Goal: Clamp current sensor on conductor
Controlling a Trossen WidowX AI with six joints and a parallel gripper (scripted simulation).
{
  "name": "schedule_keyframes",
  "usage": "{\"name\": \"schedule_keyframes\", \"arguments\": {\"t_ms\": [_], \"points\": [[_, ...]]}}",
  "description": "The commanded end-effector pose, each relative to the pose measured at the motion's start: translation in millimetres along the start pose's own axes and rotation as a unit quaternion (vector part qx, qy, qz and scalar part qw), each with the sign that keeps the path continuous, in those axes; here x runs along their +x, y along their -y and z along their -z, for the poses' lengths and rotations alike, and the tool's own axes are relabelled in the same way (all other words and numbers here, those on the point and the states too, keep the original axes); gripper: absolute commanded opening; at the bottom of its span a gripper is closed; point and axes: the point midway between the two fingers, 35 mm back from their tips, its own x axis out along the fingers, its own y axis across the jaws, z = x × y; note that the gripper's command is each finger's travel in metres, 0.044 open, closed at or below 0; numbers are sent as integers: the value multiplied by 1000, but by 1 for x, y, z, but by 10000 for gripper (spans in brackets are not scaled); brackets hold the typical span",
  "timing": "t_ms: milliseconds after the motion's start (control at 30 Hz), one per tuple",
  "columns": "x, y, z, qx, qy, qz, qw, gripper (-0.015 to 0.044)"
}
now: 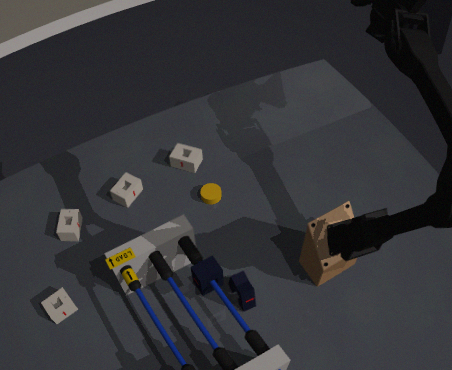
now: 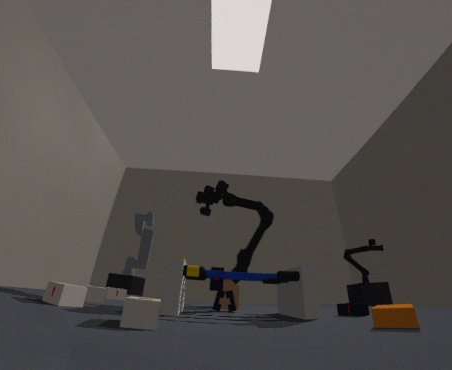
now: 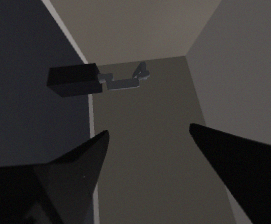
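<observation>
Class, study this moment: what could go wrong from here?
1. The sensor stands by the rightmost cable, farthest from the LOAD tag, so it could easily end up on the wrong cable.
2. The open, empty jaws face a wall, so the wrist view gives no guidance yet.

Matt dark table point(image 1: 380, 310), smooth blue conductors point(image 1: 192, 312), wood-toned block point(image 1: 325, 260).

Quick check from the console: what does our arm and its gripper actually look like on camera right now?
The arm is matte black all over, built of slim boxy links with rounded joints. Its gripper ends in two dark, tapering, wedge-shaped fingers. No cables, labels or markings are visible on it.
</observation>
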Motion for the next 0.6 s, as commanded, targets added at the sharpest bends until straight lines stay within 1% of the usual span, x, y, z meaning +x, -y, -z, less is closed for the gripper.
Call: {"name": "schedule_keyframes", "arguments": {"t_ms": [0,133,267,400,567], "points": [[-58,24,-40,76,89,53,992,440],[-120,42,-72,147,182,90,968,440],[-186,51,-98,212,282,110,929,440],[-255,52,-114,270,384,111,876,440],[-343,43,-123,327,512,85,790,440]]}}
